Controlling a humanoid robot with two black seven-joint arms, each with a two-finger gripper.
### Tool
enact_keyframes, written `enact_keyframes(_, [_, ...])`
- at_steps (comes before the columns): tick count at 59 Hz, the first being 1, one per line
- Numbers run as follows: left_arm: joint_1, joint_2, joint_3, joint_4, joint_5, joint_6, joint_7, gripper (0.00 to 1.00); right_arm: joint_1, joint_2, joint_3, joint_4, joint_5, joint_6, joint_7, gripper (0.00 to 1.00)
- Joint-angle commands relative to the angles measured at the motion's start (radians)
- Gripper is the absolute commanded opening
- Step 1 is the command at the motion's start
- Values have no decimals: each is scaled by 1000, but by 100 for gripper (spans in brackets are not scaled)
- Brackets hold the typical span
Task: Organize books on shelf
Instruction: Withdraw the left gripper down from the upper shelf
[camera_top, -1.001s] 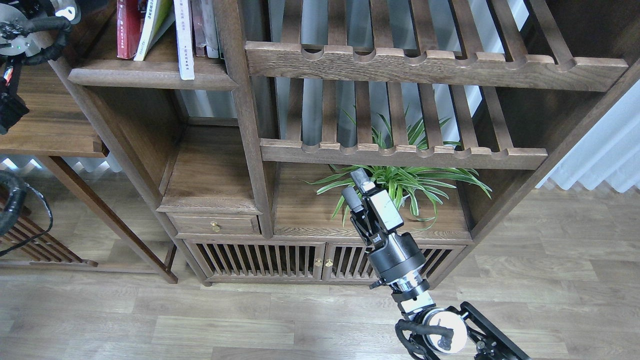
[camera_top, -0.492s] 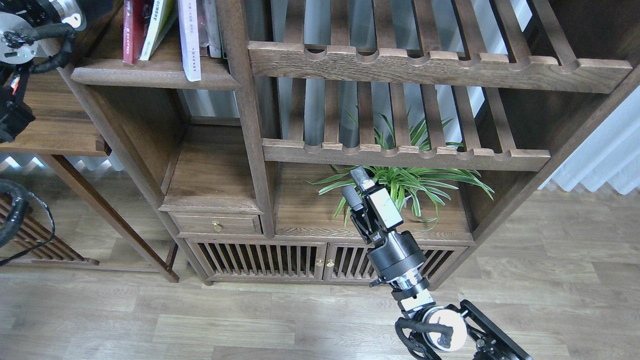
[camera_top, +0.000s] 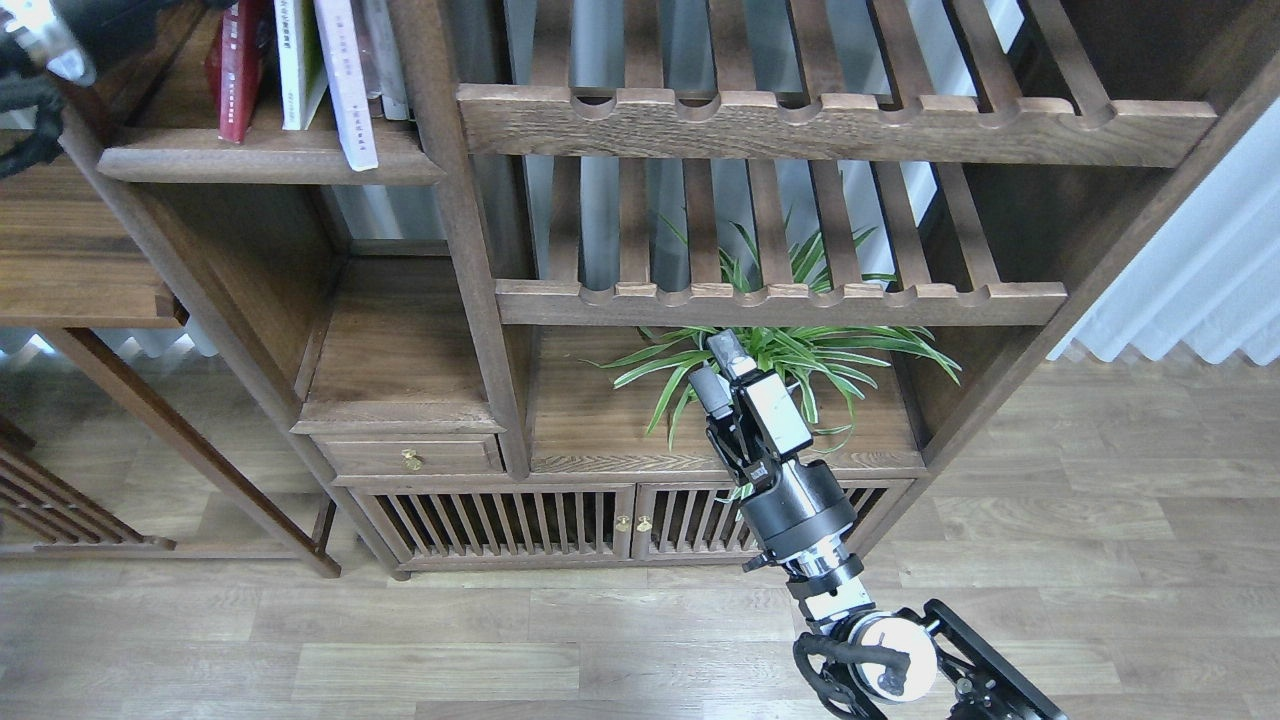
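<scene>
Three books stand on the solid dark-brown shelf (camera_top: 270, 165) at the top left. The dark red one (camera_top: 235, 75) is on the left, the yellow-green and white one (camera_top: 295, 65) in the middle, and the white-lavender one (camera_top: 347, 90) on the right, leaning a little, its lower end over the front edge. Greyer books stand behind them. My right gripper (camera_top: 716, 370) is open and empty, low in the middle, in front of the plant and far from the books. Only a bit of my left arm (camera_top: 35, 55) shows at the top left corner; its gripper is mostly out of view.
Two slatted racks with scalloped front rails (camera_top: 800, 120) fill the upper right. A green striped plant (camera_top: 790, 355) sits on the low board behind my right gripper. A small drawer (camera_top: 405, 455) and slatted cabinet doors (camera_top: 560, 520) are below. A side table (camera_top: 70, 270) stands at left.
The view has shifted, so the bookcase sits more to the left. My left arm has moved almost out of view. The middle book stands more upright. My right arm has hardly moved.
</scene>
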Motion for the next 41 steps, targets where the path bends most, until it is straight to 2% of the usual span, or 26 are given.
enact_keyframes(1, [64, 26, -45, -62, -5, 1, 1, 57, 1, 0, -5, 1, -1, -5, -2, 99])
enact_keyframes(18, [124, 32, -77, -128, -21, 1, -8, 57, 1, 0, -4, 3, -1, -46, 0, 99])
enact_keyframes(41, [313, 34, -165, -330, -94, 1, -3, 57, 1, 0, 4, 0, 1, -45, 2, 99])
